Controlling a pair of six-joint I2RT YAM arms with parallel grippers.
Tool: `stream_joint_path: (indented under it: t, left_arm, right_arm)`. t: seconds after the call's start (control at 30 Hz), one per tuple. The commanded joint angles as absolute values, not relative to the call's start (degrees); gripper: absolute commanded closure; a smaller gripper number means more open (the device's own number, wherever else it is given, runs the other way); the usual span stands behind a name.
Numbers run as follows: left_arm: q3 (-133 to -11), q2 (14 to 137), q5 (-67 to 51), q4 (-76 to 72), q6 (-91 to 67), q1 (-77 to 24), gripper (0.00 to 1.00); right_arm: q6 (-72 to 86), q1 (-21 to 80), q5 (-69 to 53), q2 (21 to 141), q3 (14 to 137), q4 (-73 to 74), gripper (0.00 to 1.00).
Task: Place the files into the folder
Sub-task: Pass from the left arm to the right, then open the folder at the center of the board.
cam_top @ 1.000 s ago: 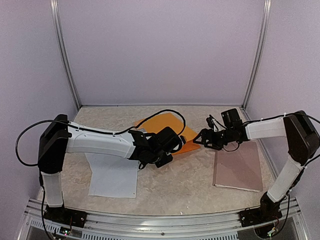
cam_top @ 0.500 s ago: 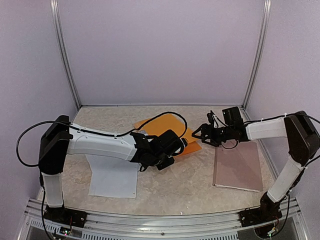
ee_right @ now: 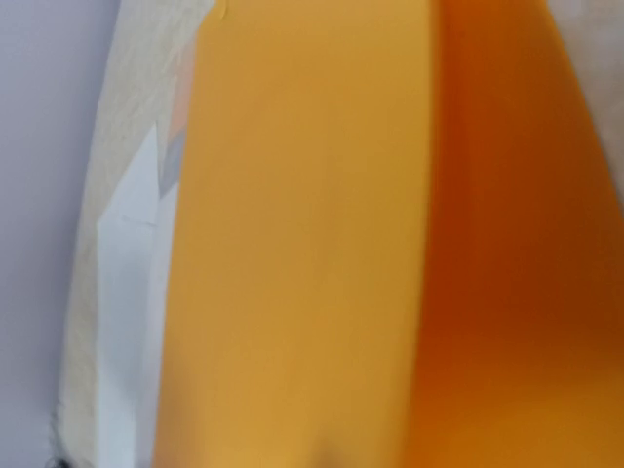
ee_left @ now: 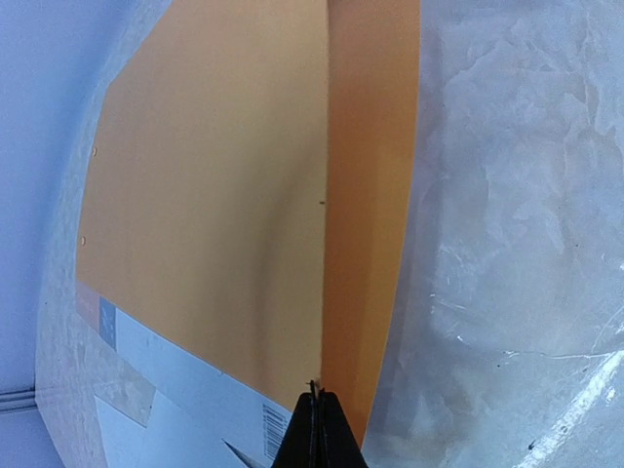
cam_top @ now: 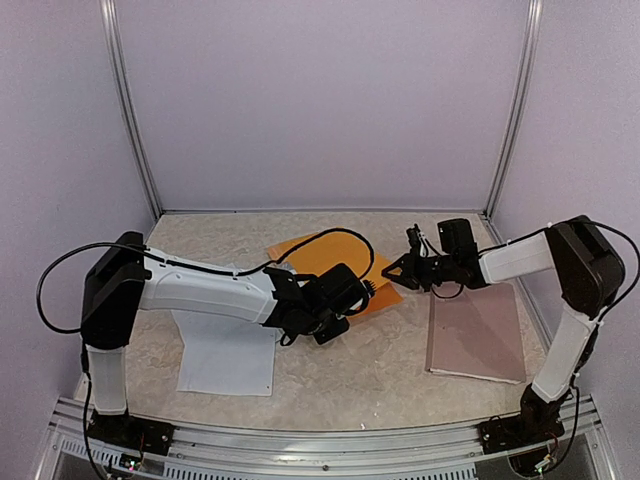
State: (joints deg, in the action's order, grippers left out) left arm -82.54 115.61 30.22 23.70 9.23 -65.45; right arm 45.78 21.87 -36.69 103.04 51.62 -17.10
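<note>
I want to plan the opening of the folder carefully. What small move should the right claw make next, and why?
Probably the right claw should close on the right corner of the folder and steady it. It sits at that corner, its wrist view filled with orange, while the left claw is shut on its cover edge. The files lie outside, on the table.

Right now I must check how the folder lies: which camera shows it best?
The left wrist view: the folder takes up about half of it, sharp, its cover edge pinched in the left gripper. The right wrist view shows it as an orange blur; the top view shows it small, partly behind both arms.
</note>
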Motion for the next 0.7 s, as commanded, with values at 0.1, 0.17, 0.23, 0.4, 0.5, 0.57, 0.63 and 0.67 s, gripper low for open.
stream_joint_path:
  t: [0.1,0.17,0.23,0.4,0.5,0.57,0.63,0.67]
  left_arm:
    - [-84.0,115.9,26.0,26.0,4.9,-65.9,0.91]
    - [-84.4,114.8,23.5,26.8,3.1,-65.5,0.64]
    - [-84.0,113.4,21.0,26.9,1.1,-65.3,0.51]
    - [-81.9,106.7,12.7,27.4,-6.7,-62.2,0.33]
    - [-79.1,101.6,9.2,27.6,-12.7,-58.7,0.26]
    - [-77.1,98.1,7.6,28.1,-17.3,-56.1,0.22]
    - [-75.5,94.0,6.3,29.5,-22.2,-53.0,0.2]
    - [-74.8,92.5,5.9,30.3,-24.5,-51.4,0.19]
  right_arm:
    - [38.4,22.3,-24.4,94.2,57.2,-3.7,1.0]
    - [34.1,22.5,-18.4,91.3,60.1,3.0,1.0]
    - [30.6,22.9,-13.2,88.8,63.4,9.0,1.0]
    - [22.9,26.7,-4.8,86.8,71.7,20.8,1.0]
    - [19.5,31.6,0.1,87.7,75.8,24.6,1.0]
    - [17.7,35.6,3.8,88.8,77.8,26.6,1.0]
    - [16.1,39.0,7.2,90.5,79.5,28.1,1.0]
    - [15.7,40.6,8.6,91.3,80.2,28.6,1.0]
